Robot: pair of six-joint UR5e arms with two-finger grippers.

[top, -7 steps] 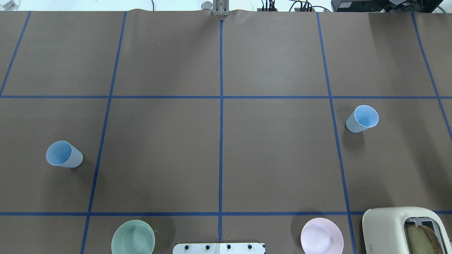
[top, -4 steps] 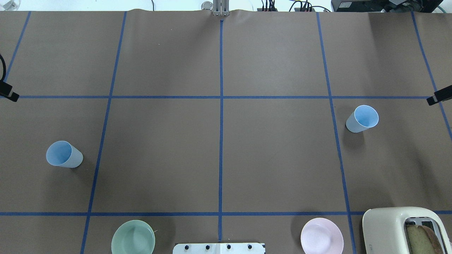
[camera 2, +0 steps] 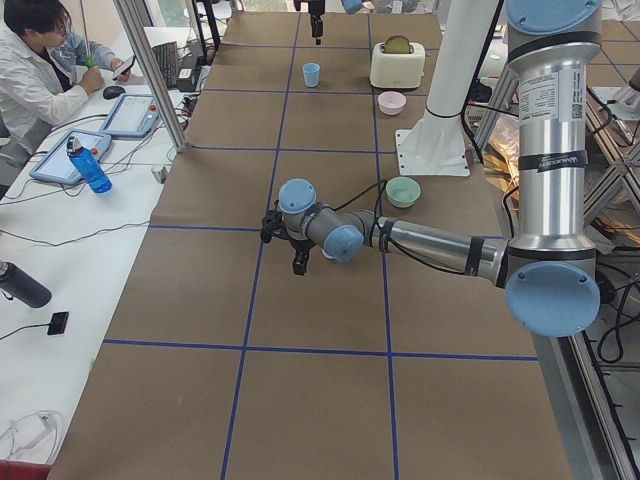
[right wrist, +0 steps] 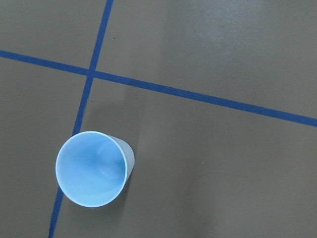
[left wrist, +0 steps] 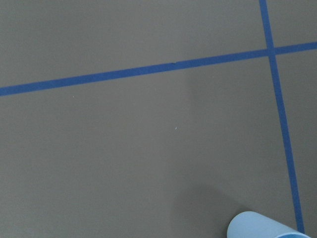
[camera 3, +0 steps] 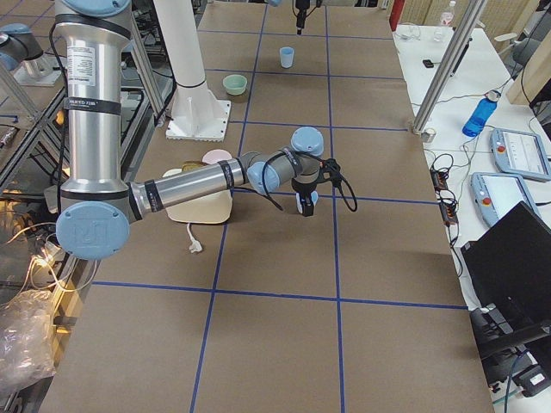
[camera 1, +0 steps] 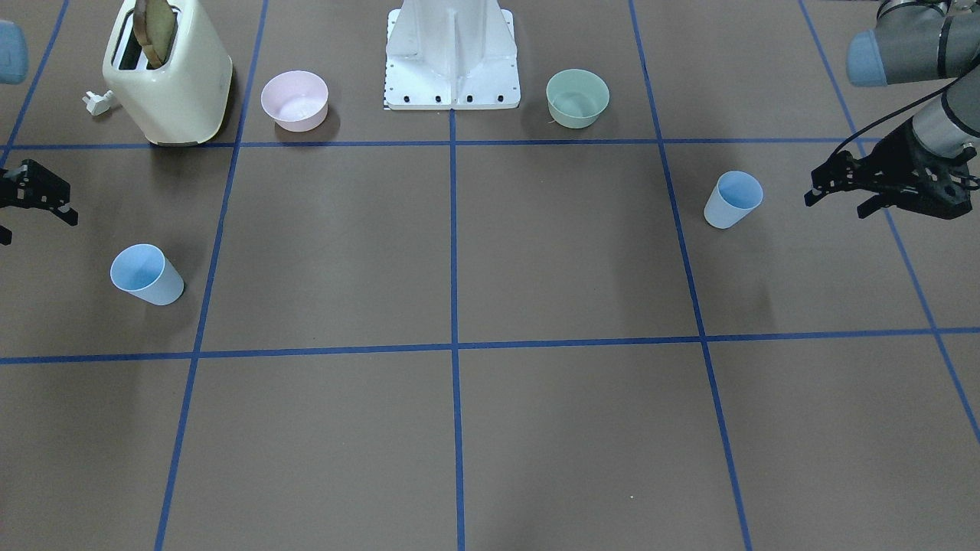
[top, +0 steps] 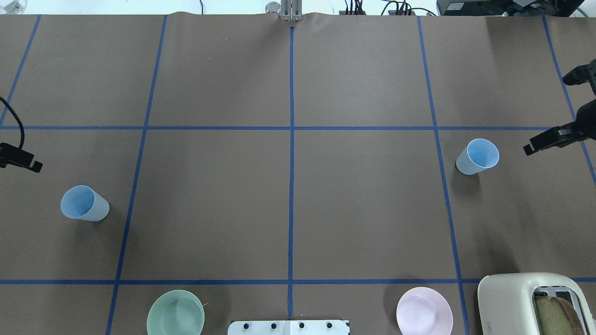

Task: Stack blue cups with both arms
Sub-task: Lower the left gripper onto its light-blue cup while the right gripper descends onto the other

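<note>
The brown table (top: 363, 209), gridded with blue tape, carries the left cup (top: 84, 203) and the right cup (top: 477, 156), upright and well apart. Along the robot's edge stand a green bowl (top: 175, 313), white base (top: 288, 327), pink bowl (top: 424, 311) and toaster (top: 526, 302), with possibly a plug (camera 1: 98, 102) beside it.

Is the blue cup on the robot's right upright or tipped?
Upright: the blue cup stands on its base, rim up; the right wrist view looks into its empty inside.
</note>
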